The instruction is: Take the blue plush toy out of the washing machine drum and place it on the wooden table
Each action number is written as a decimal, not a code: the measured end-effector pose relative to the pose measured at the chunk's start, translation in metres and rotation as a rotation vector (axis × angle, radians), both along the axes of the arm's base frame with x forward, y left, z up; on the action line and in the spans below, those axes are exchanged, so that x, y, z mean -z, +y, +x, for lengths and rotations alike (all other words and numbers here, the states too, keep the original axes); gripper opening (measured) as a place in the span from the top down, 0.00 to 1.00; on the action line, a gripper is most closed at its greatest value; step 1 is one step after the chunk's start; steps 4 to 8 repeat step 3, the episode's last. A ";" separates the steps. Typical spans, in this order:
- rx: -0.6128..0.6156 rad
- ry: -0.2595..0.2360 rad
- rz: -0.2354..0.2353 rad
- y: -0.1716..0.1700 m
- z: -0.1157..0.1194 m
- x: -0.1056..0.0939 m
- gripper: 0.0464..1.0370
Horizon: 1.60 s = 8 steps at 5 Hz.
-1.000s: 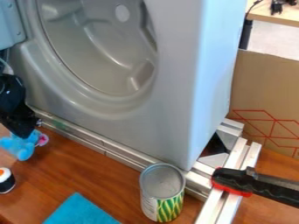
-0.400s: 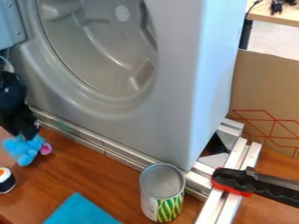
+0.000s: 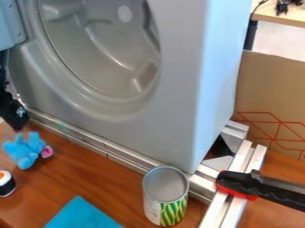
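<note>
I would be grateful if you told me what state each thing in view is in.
Gripper: above the blue plush toy, not holding it
Blue plush toy: resting on the wooden table
Tin can: upright
Blue cloth: spread flat
Grey machine housing: upright, front opening uncovered
Black-and-red handled tool: across the metal rails

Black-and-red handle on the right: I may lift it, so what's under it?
Silver rails pass beneath the black-and-red handle, and wooden tabletop shows beside them; whatever it directly covers cannot be seen.
</note>
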<state>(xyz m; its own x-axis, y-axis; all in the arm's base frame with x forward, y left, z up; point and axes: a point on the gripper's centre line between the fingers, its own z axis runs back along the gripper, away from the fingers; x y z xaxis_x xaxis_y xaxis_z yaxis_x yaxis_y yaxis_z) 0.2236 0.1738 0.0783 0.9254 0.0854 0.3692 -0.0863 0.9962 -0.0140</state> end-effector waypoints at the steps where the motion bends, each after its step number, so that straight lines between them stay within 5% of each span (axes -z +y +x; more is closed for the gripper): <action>1: 0.074 0.069 -0.011 -0.037 -0.017 -0.018 0.04; 2: 0.148 0.138 0.053 -0.084 -0.046 -0.018 0.04; 3: 0.175 0.195 0.019 -0.098 -0.059 -0.010 0.04; 8: 0.175 0.195 0.019 -0.098 -0.059 -0.010 0.04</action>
